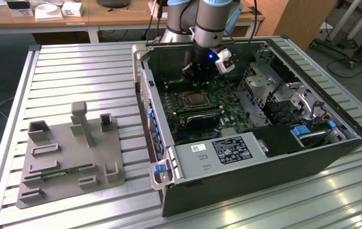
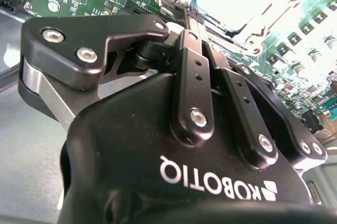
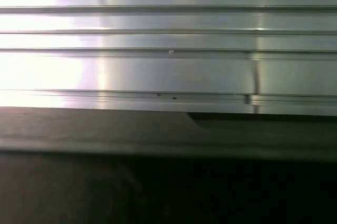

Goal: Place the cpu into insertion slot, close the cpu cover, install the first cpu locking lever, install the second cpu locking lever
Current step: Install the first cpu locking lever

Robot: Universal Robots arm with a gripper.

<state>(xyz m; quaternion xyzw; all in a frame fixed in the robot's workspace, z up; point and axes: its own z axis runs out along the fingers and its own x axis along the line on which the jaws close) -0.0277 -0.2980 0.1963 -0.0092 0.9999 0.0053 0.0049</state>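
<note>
Silvery cpu (image 1: 194,100) looks seated in the insertion slot (image 1: 183,101). Gripper (image 2: 189,19) fingers closed together, apparently empty. I cannot confirm the levers.

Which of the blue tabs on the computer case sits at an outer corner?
The blue tab beside the labelled grey box, at the near corner of the case, on the exterior view's left. The other blue tabs lie farther back, within it.
</note>
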